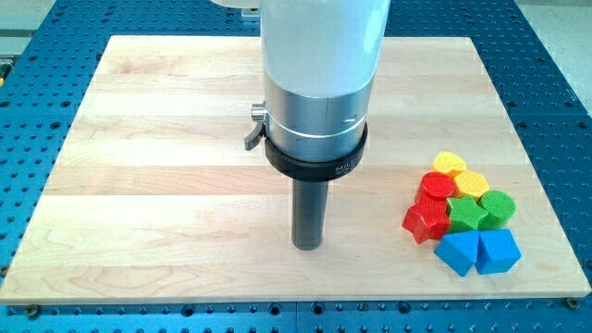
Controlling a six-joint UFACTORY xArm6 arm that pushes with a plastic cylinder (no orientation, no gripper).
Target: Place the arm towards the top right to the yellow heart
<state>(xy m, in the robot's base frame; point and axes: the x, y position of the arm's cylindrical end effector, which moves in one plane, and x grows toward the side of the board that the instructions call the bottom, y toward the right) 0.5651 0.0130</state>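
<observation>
Rod tip (pixel 306 246) resting on the wooden counter (pixel 157 185), well left of a cluster of blocks.

The arm has no jaws, only the rod. All the blocks are bunched toward the view's right of the tip: a yellow heart (pixel 450 164) at the cluster's top, well apart from the tip, touching a second yellow block (pixel 473 183); below them sit two red blocks (pixel 433 186) (pixel 425 221), two green blocks (pixel 467 215) (pixel 498 206) and two blue blocks (pixel 458 252) (pixel 498 251).

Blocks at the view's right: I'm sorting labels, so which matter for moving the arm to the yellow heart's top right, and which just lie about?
Job:
yellow heart
my tip, well left of the cluster

Lying about:
yellow block
red blocks
green blocks
blue blocks
wooden board
</observation>
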